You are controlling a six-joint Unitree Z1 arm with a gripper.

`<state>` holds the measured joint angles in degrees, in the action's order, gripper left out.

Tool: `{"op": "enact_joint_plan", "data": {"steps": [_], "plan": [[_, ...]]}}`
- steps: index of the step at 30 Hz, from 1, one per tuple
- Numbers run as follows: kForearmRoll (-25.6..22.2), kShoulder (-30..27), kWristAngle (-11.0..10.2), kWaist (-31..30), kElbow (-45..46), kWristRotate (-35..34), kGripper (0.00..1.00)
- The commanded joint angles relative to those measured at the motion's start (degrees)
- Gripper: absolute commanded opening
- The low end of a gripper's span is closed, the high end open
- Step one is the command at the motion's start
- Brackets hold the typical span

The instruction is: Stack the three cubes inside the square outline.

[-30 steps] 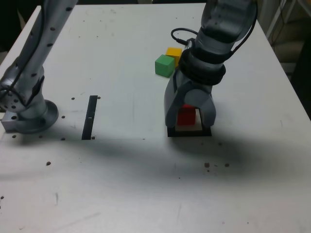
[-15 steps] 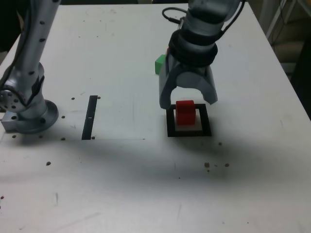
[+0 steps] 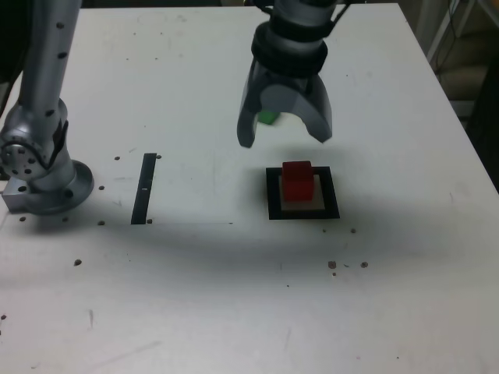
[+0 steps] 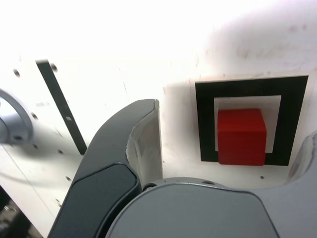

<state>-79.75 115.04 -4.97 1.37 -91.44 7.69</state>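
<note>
The red cube point(image 3: 298, 181) sits alone inside the square outline point(image 3: 271, 195), touching nothing else. My gripper point(image 3: 283, 134) hangs open above and just behind it, its jaws spread wide and holding nothing. A sliver of the green cube point(image 3: 267, 118) shows between the fingers; the yellow cube is hidden behind the gripper. The wrist view looks down on the red cube point(image 4: 241, 136) resting on the pale centre of the square outline point(image 4: 205, 124), close to one inner edge, with one grey finger point(image 4: 141, 144) off to its side.
A thin black strip point(image 3: 144, 187) lies on the white table at the exterior view's left, and shows too in the wrist view point(image 4: 59, 106). The arm's grey base point(image 3: 43, 175) stands at the table's left edge. Small dark specks dot the table top.
The gripper rose and drew back toward the far side. The red cube stays in the outline.
</note>
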Motion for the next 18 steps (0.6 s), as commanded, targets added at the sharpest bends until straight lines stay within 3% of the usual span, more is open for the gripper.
{"op": "enact_joint_plan", "data": {"steps": [1,4,12,18], "plan": [[0.13,-1.52,-1.21,0.67,-0.01,2.01,0.99],[-0.05,-2.82,-2.43,1.60,0.07,4.47,1.00],[-0.29,-4.26,-2.00,6.17,1.42,5.79,1.00],[0.10,-4.06,-4.56,9.75,0.96,9.36,0.99]]}}
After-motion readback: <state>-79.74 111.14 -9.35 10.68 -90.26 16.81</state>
